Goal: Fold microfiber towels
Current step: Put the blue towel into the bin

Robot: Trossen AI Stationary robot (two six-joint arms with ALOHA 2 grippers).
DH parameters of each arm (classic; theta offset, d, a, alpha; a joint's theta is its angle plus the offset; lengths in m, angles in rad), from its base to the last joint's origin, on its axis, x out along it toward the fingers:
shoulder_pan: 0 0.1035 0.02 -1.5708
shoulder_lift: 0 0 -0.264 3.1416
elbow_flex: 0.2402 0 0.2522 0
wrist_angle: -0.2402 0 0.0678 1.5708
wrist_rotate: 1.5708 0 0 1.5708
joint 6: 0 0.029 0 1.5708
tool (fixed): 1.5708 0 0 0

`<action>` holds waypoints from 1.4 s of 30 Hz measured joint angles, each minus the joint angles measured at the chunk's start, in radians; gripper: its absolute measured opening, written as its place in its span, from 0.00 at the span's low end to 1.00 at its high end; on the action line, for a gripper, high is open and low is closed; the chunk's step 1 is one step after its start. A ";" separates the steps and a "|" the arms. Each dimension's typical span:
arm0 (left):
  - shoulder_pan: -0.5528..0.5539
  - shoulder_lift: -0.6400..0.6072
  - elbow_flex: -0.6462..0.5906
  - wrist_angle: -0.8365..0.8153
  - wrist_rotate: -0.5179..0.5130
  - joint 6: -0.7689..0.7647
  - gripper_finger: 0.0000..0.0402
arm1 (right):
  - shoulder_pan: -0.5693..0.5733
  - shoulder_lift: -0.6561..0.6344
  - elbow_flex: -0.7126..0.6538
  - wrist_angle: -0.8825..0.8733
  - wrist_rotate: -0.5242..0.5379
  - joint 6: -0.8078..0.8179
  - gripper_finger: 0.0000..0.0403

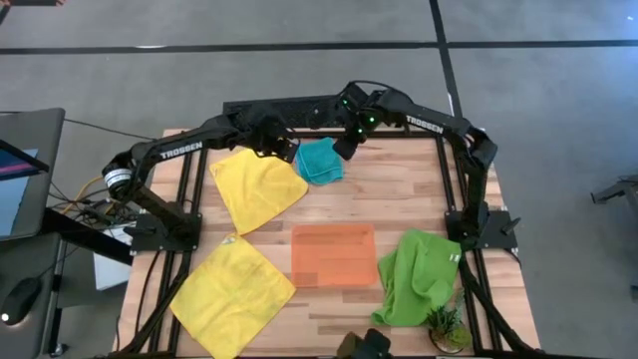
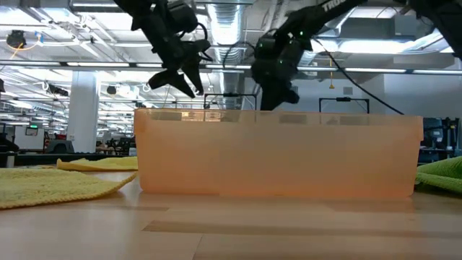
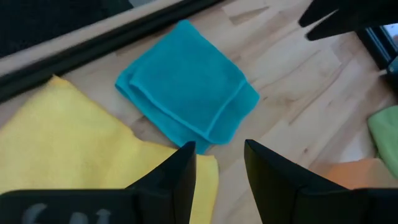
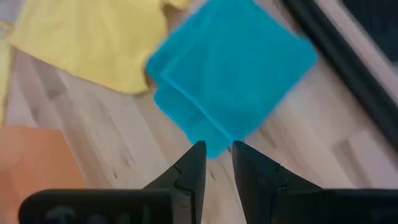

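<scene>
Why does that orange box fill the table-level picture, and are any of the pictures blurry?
Low view: the orange tray sits right by the lens, so it looms, backlit by ceiling lights. Right wrist view: the teal towel looks soft. Left wrist view: sharper, folds visible. High view: even light.

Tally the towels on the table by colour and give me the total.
Yellow towels: 2, one far, one near
Teal towel: 1, folded
Green towel: 1, crumpled
Total: 4 towels
</scene>
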 joint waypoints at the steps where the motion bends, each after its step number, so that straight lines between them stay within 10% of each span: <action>1: 0.003 0.000 0.000 0.000 0.000 -0.004 0.32 | -0.008 0.010 -0.002 -0.013 0.000 0.002 0.26; 16: 0.013 0.000 0.000 0.002 0.027 -0.035 0.32 | -0.042 0.057 -0.001 0.013 0.006 0.038 0.16; 32: 0.013 0.000 0.000 0.002 0.035 -0.034 0.32 | -0.051 0.072 -0.002 0.105 -0.059 0.110 0.54; 42: 0.013 0.000 0.000 0.001 0.072 -0.005 0.32 | -0.112 0.072 -0.039 0.144 -0.188 0.202 0.56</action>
